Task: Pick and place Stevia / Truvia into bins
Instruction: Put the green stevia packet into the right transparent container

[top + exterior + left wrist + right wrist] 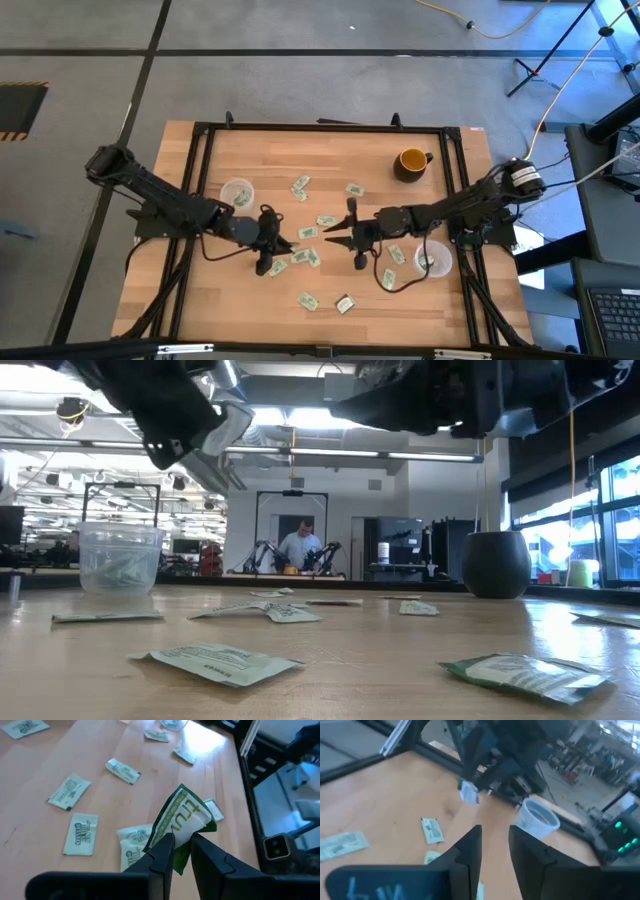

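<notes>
High view: left tool (283,243) beside left cup (237,192); right tool (340,238) mid-tabletop (330,150), packets scattered around.
Left wrist view: fingers pinching Truvia packet (182,822), lifted off wood.
Right wrist view: right tool fingers spread, empty.
Step, as judged: carry phase. Next: right tool takes packet, left tool releases.

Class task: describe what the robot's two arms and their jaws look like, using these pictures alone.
Both arms are dark, nearly black, built of jointed segments. The left gripper and right gripper each end in two flat, blocky dark jaws. A black cable loops off the right arm, whose base joint is silvery.
</notes>
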Action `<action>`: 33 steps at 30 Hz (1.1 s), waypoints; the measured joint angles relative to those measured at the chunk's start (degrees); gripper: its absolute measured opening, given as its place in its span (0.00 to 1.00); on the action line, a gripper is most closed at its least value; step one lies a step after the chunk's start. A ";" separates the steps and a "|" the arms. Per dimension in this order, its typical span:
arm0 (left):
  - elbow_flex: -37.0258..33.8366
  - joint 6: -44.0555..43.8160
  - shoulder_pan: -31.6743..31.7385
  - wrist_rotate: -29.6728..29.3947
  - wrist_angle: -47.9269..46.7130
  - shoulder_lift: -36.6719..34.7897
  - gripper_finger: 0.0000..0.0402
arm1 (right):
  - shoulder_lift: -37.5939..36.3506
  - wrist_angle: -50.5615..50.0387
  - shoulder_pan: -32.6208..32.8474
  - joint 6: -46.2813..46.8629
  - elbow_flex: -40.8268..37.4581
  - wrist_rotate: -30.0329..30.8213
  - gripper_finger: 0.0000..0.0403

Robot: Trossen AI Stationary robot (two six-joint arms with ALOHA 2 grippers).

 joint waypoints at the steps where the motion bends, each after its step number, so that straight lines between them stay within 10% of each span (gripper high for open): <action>1: 0.00 -0.05 0.57 0.49 0.26 0.00 0.15 | 0.60 0.01 0.08 -0.64 0.72 0.01 0.25; 16: 0.00 13.72 3.88 2.06 1.97 -0.02 0.15 | 2.96 -3.00 0.19 -1.21 6.28 -0.05 0.25; 33: 0.02 11.75 3.86 8.18 2.61 -0.04 0.15 | 12.12 -28.88 1.11 -11.96 26.25 0.01 0.25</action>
